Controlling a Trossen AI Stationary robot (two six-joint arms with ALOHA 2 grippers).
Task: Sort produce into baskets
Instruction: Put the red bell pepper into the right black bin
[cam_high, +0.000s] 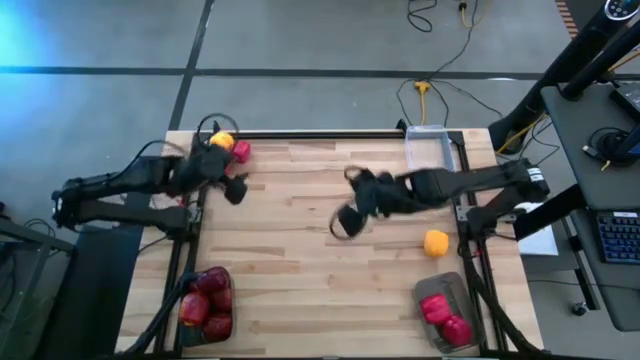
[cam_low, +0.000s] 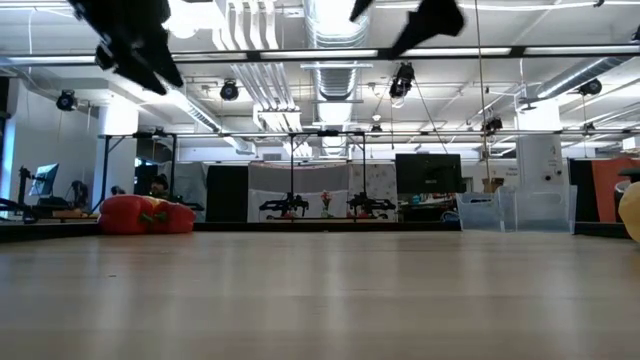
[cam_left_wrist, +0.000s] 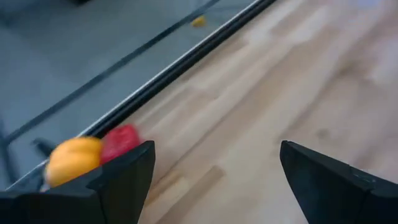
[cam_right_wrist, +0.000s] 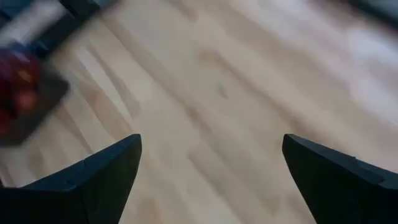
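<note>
1. Locate the loose produce. A yellow-orange fruit (cam_high: 221, 142) and a red-pink pepper (cam_high: 241, 152) lie touching at the table's far left corner. A second yellow-orange fruit (cam_high: 436, 242) lies near the right edge.
2. Check the left gripper (cam_high: 233, 187). It hangs above the wood just beside the corner pair, fingers spread wide and empty; the pair lies toward the far edge from its fingertips.
3. Check the right gripper (cam_high: 348, 220). It hovers mid-table, fingers wide and empty, well apart from that pair.
4. Assign the corner pair to the left arm; it is nearer.
5. Note the bins: dark basket with apples (cam_high: 207, 318), dark basket with peppers (cam_high: 452, 290), clear basket (cam_high: 428, 150).
</note>
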